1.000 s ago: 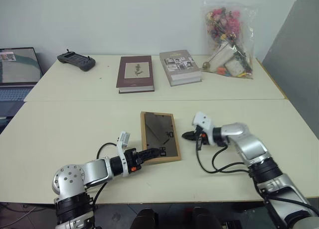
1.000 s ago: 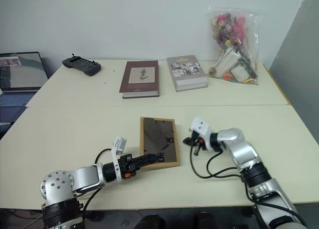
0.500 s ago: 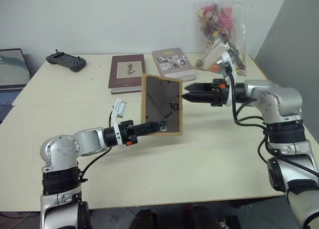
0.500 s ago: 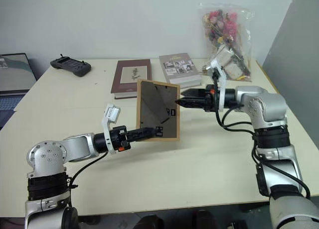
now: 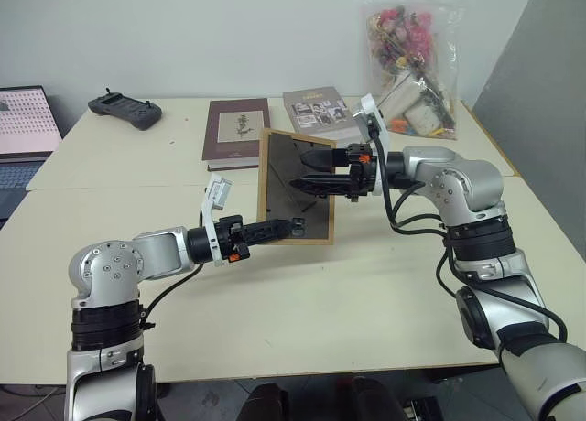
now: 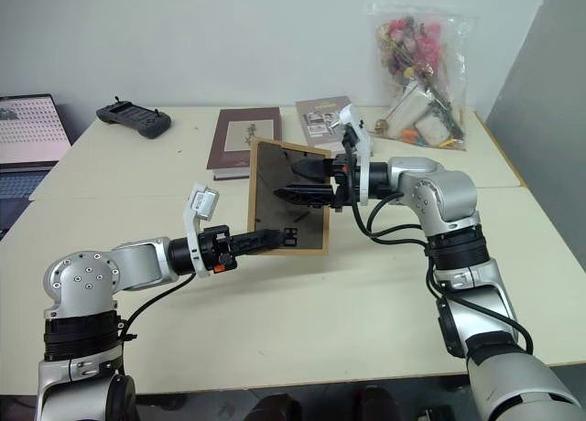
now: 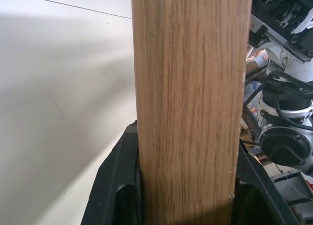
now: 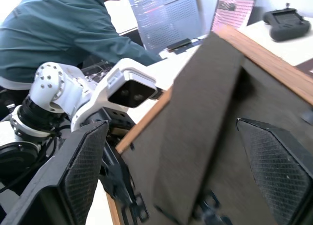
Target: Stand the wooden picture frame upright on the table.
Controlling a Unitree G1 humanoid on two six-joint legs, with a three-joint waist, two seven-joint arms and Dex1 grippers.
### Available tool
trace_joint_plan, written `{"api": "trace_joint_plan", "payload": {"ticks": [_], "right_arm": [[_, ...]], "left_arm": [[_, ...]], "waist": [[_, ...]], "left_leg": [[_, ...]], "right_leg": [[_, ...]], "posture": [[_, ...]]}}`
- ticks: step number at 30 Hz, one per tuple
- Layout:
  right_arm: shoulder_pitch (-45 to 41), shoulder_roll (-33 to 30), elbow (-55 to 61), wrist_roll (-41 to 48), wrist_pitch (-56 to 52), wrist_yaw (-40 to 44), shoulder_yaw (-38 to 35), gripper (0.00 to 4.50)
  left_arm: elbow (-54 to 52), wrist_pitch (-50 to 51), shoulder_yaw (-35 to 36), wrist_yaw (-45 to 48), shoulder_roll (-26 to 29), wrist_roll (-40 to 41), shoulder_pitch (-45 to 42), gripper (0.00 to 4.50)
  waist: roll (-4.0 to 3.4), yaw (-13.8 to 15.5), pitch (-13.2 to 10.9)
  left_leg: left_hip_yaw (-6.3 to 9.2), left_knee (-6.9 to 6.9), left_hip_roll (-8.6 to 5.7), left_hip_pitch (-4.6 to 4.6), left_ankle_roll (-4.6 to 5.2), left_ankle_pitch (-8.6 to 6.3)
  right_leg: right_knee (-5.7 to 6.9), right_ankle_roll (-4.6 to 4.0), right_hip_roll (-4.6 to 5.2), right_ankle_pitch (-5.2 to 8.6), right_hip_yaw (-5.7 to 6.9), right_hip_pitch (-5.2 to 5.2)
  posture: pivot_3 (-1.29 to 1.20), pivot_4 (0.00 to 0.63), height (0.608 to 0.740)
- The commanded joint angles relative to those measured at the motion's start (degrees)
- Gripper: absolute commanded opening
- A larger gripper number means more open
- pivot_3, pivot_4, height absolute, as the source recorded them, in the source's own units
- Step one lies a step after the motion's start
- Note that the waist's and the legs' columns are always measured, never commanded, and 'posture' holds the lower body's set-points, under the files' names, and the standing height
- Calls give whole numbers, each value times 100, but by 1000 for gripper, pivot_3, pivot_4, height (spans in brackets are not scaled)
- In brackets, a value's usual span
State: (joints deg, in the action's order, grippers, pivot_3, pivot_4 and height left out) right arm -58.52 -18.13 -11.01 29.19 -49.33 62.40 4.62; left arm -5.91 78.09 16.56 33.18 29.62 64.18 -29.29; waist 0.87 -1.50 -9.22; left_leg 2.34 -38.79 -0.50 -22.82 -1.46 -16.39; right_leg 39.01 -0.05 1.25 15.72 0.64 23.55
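Above table [image 5: 385, 284]: L gripper [image 5: 279, 229] level, frame [image 5: 295, 188] upright

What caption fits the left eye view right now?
Left gripper holds the wooden picture frame upright above the table while the open right gripper reaches across its dark back.

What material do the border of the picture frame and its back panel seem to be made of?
The wooden picture frame: its border looks like light oak-like wood, matte; long grain lines run along the edge in the left wrist view. It could be veneer. The back panel looks like dark grey-brown fibreboard or felt-covered card: dull and slightly fuzzy, without shine.
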Motion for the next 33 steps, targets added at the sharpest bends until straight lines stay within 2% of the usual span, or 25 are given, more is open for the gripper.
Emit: {"api": "trace_joint_plan", "payload": {"ticks": [1, 5, 9, 14, 18, 22, 24, 28, 31, 33], "right_arm": [[-26, -128, 769, 500, -419, 98, -108, 4449], [178, -657, 1353, 1237, -1282, 371, -391, 4449], [351, -1015, 1576, 1539, -1550, 370, -492, 4449], [577, -1182, 1518, 1187, -1143, 84, -424, 4449], [516, -1520, 1020, 732, -803, -387, -703, 4449], [1194, -2559, 1279, 171, -29, 19, -565, 4449], [1644, -2856, 1401, -285, 833, 154, -345, 4449], [2249, -2788, 619, -2332, 5146, -610, 200, 4449], [2008, -2560, -573, -4159, 8560, -2407, 560, 4449], [1740, -2441, -1150, -4962, 9764, -3210, 728, 4449]], "left_arm": [[-347, -69, 62, -18, -44, 240, 20, 1295], [-445, -55, 82, -91, -28, 283, 136, 1295], [-445, -45, 118, -177, -50, 354, 172, 1295], [-349, 17, 97, -236, -55, 462, 106, 1295], [-65, 312, 307, -319, 73, 766, 45, 1295], [518, 827, 648, -680, 262, 1187, -16, 1295], [719, 1049, 728, -801, 325, 1456, -48, 1295], [1328, 1372, 857, -1265, 310, 2084, -226, 1295], [1941, 1321, 446, -1817, 470, 3278, -362, 1295], [2001, 1039, -28, -2259, 698, 4195, -267, 1295]], "waist": [[0, 1, 0], [0, 16, 0], [1, 15, 0], [1, -9, 0], [2, -5, -1], [9, 57, -6], [15, 96, -10], [17, 82, -11], [18, 50, -12], [19, 21, -12]], "left_leg": [[1, 0, 0, 0, 0, 0], [2, 0, 0, -1, 1, -1], [5, 0, -1, -2, 22, -13], [5, 1, 2, 2, 23, -13], [3, 0, 1, -1, 23, -13], [3, -1, 0, -4, 23, -13], [2, -2, 0, -6, 25, -14], [-3, -4, 1, 0, 24, -14], [-7, -4, 2, 7, 0, 0], [-9, -5, 3, 6, -13, 7]], "right_leg": [[0, 0, 0, 0, 0, 0], [-2, 0, 0, 0, 0, 0], [-3, 0, 1, 0, 1, -2], [1, 0, -4, 0, 1, -1], [0, 0, -4, 0, -1, 0], [-3, 1, -2, 1, 3, -1], [-9, 4, 0, 3, 6, -4], [-3, 5, -1, 3, 1, -5], [7, 8, -3, 2, -1, -4], [9, 8, -3, 2, -3, -1]], "posture": [[0, 150, 740], [0, 150, 740], [0, 150, 740], [0, 150, 740], [0, 150, 740], [0, 150, 740], [0, 150, 740], [0, 150, 740], [0, 150, 740], [0, 150, 740]]}}
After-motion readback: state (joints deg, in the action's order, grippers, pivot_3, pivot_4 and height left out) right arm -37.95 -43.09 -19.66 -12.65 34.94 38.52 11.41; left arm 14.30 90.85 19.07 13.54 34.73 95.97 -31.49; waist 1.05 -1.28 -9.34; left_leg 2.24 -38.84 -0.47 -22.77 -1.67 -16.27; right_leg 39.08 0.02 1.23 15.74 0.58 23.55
